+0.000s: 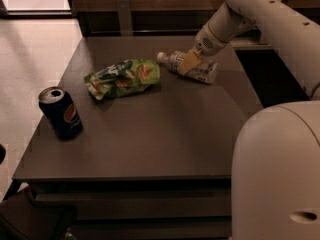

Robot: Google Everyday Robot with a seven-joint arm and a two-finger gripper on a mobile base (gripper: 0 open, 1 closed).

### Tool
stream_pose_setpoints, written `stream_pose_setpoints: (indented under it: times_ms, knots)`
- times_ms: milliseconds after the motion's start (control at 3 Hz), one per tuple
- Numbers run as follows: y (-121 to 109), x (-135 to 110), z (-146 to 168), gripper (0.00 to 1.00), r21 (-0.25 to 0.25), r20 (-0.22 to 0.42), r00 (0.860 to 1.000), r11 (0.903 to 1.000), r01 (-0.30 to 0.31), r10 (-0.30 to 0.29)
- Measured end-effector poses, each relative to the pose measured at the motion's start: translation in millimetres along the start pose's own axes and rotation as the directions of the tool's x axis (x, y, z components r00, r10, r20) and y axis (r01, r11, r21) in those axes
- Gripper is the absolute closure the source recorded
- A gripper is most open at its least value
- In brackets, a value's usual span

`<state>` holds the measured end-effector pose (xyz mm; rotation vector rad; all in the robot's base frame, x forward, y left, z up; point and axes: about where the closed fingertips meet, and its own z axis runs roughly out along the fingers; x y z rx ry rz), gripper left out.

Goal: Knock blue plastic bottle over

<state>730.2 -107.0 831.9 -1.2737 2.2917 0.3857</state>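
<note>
The blue plastic bottle, clear with a white cap and pale label, lies on its side at the back right of the dark table, cap pointing left. My gripper hangs from the white arm coming in from the upper right and sits right over the middle of the lying bottle, covering part of it.
A green snack bag lies left of the bottle. A dark blue Pepsi can stands upright near the table's left edge. My white base fills the lower right. A dark counter runs behind the table.
</note>
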Motion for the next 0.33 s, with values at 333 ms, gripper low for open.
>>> stream_pose_setpoints:
  times_ms: [333]
  knots:
    - [0.0, -0.2, -0.2, 0.06, 0.0, 0.0, 1.0, 1.0, 0.0, 0.0]
